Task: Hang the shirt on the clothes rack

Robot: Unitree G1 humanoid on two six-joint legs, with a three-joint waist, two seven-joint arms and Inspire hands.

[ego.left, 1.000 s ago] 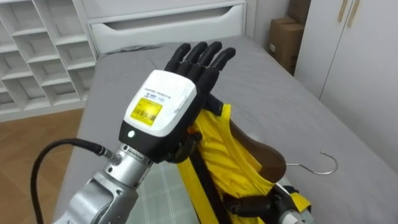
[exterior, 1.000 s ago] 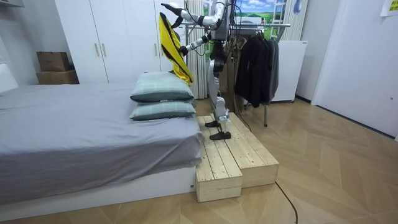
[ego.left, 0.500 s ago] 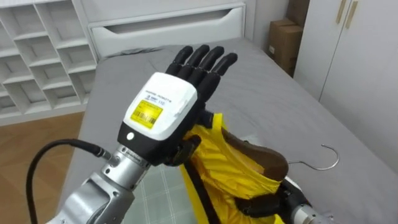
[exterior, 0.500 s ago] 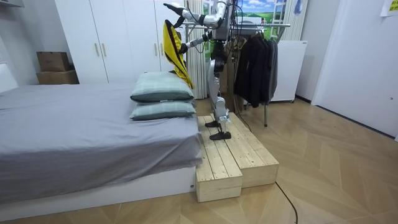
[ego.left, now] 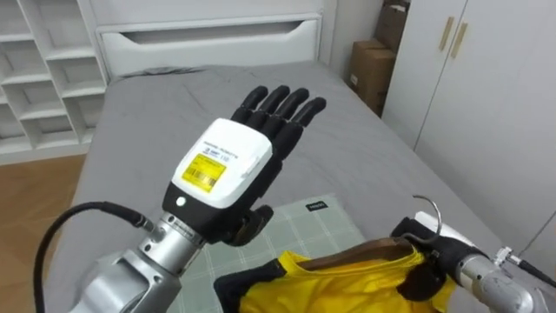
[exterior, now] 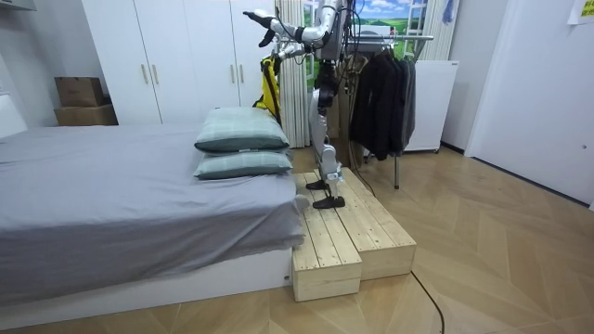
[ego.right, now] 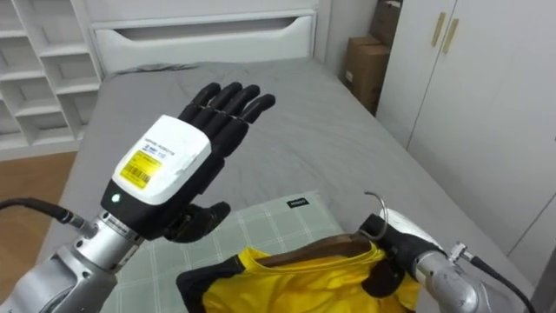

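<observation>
Left hand [ego.left: 228, 165]: raised mid-view before the head, white-cased back toward the camera. The fingers [ego.left: 280, 103] are straight and close together, pointing up and away, and the thumb sits low. It holds nothing.
Left arm: comes up from the lower left. In the room view it reaches high toward the room view's left, above the garment.
Right hand [ego.left: 423, 261]: low at the right, dark fingers curled round the hanger's neck just under the hook.
Hanger [ego.left: 365, 253]: brown wood, lying near level. Its metal hook [ego.left: 427, 209] stands up beside the right hand.
Garment [ego.left: 339, 283]: yellow with dark trim, draped on the hanger at the bottom edge of the eye views. In the room view it hangs as a narrow strip before the robot.
Stance: upright on a wooden platform [exterior: 357, 237] at the bed's pillow end, facing the bed.
Bed [ego.left: 347, 130]: grey cover stretching away below both hands, with a white board [ego.left: 208, 35] at its far end.
Pillow [ego.left: 300, 230]: green check, right below the hands. In the room view it tops a second one.
Rack [exterior: 413, 37]: behind the robot, hung with dark clothes [exterior: 376, 93].
Room: white shelves [ego.left: 35, 61] to the left, a white wardrobe [ego.left: 495, 78] to the right with cardboard boxes [ego.left: 372, 65] beside it, and a wood floor [exterior: 501, 250].
</observation>
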